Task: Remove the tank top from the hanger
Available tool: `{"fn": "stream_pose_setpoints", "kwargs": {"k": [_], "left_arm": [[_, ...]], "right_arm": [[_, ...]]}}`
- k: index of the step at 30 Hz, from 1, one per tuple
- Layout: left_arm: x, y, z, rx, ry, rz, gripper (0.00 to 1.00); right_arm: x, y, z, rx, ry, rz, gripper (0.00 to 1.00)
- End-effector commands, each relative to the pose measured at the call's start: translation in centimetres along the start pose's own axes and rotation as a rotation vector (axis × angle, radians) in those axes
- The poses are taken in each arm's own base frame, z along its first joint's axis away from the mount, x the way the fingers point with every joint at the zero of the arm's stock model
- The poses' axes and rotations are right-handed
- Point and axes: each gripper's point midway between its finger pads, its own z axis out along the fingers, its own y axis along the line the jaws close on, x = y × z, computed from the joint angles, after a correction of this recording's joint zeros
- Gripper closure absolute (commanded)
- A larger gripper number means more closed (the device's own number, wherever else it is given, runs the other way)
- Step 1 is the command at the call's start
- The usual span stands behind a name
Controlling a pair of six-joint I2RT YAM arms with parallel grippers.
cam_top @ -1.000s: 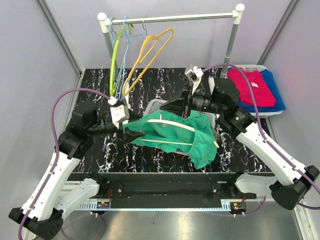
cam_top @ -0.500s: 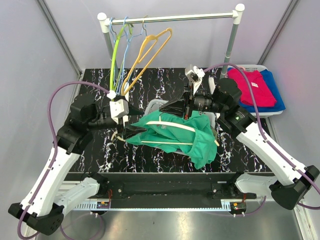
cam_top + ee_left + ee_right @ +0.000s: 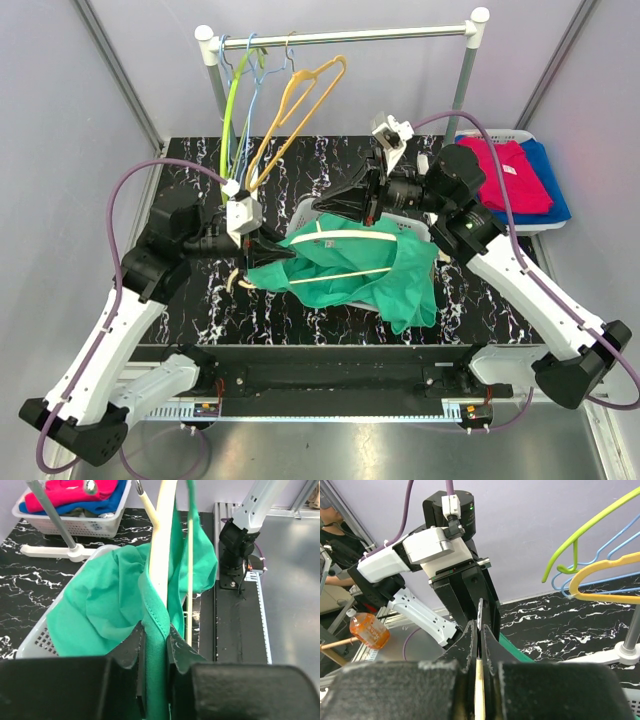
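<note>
The green tank top (image 3: 365,278) hangs on a cream hanger (image 3: 350,236) held level over the middle of the table. My right gripper (image 3: 338,206) is shut on the hanger's neck; in the right wrist view the cream stem (image 3: 479,680) runs between the pinched jaws of that gripper (image 3: 480,629). My left gripper (image 3: 268,252) is at the garment's left end. The left wrist view shows it (image 3: 156,636) shut on a green strap of the tank top (image 3: 110,605), with the hanger's arm (image 3: 162,545) rising just beyond.
A clothes rail (image 3: 350,37) at the back carries lime (image 3: 231,110), blue (image 3: 252,90) and orange (image 3: 290,105) hangers. A white basket (image 3: 304,212) sits under the garment. Another basket (image 3: 555,222) at the right holds red and blue clothes.
My left gripper moved right onto the garment's left strap and closed on it. The right gripper lifted the hanger slightly up and back.
</note>
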Motion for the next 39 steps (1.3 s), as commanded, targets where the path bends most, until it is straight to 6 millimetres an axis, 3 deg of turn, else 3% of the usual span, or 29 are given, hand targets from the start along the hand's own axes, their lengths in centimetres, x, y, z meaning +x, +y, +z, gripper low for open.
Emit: {"fn": "stream_pose_setpoints", "kwargs": {"k": [1,4,5,7,9,10,11,12,13,14,16,17,19,20,22,23,25,26,29,32,39], "left_arm": [[-2.5,0.1,0.0,0.005,-0.057,0.06,0.97],[-2.9,0.7,-0.1,-0.029,-0.063,0.065,1.0],[-3.1,0.8,-0.3,-0.046,-0.066,0.075,1.0],[-3.1,1.7,-0.7,-0.109,-0.057,0.108,1.0],[-3.1,2.0,-1.4,-0.158,-0.045,0.134,1.0],[-3.0,2.6,-1.7,-0.2,-0.032,0.16,1.0],[-3.0,2.8,-2.1,-0.225,-0.027,0.178,1.0],[-2.7,2.9,-2.3,-0.24,-0.015,0.182,1.0],[-2.5,3.4,-2.6,-0.269,-0.005,0.195,1.0],[-2.5,3.4,-2.7,-0.279,-0.002,0.203,1.0],[-2.2,3.5,-2.9,-0.289,0.008,0.207,1.0],[-2.1,3.6,-2.9,-0.293,0.011,0.208,1.0],[-2.0,3.6,-2.8,-0.287,0.011,0.212,1.0],[-2.1,3.6,-2.7,-0.285,0.012,0.214,1.0],[-2.2,3.6,-2.6,-0.277,0.006,0.217,1.0],[-2.4,3.7,-2.6,-0.276,0.003,0.217,1.0],[-2.8,3.6,-2.5,-0.267,-0.008,0.219,1.0],[-3.4,3.7,-2.6,-0.27,-0.017,0.225,1.0],[-5.4,3.8,-3.1,-0.284,-0.045,0.247,1.0],[-7.0,3.7,-3.6,-0.295,-0.068,0.263,1.0],[-6.8,2.2,-3.7,-0.243,-0.083,0.234,1.0]], "right_arm": [[-1.3,1.3,1.1,-0.076,-0.04,-0.04,1.0],[-0.7,0.4,1.2,-0.027,-0.024,-0.033,0.97],[-1.0,-0.2,1.0,0.023,-0.036,-0.039,0.91],[-0.5,-1.0,0.0,0.116,-0.01,-0.055,0.56],[-0.4,-3.4,-1.6,0.306,-0.011,-0.083,0.37],[-0.9,-3.3,-3.3,0.382,-0.026,-0.095,0.36],[-0.4,-5.0,-4.7,0.504,-0.039,-0.097,0.34],[-0.5,-5.2,-5.9,0.558,-0.056,-0.114,0.32],[-1.7,-4.2,-7.9,0.611,-0.113,-0.137,0.3],[-0.5,-5.3,-9.5,0.704,-0.117,-0.136,0.3],[-1.2,-3.7,-12.6,0.771,-0.185,-0.148,0.29],[-0.1,-4.2,-13.8,0.822,-0.184,-0.138,0.28],[0.3,-2.5,-15.8,0.836,-0.219,-0.103,0.28],[1.9,-2.4,-16.0,0.829,-0.196,-0.075,0.28],[3.3,-1.4,-16.8,0.812,-0.214,-0.007,0.28],[5.5,-1.9,-16.6,0.805,-0.179,0.03,0.28],[6.8,-2.0,-16.5,0.792,-0.193,0.093,0.29],[8.9,-2.3,-16.1,0.773,-0.152,0.125,0.3],[11.0,-2.9,-16.0,0.77,-0.146,0.174,0.3],[12.0,-3.5,-16.2,0.79,-0.151,0.188,0.29],[12.7,-4.4,-16.9,0.843,-0.138,0.175,0.25]]}}
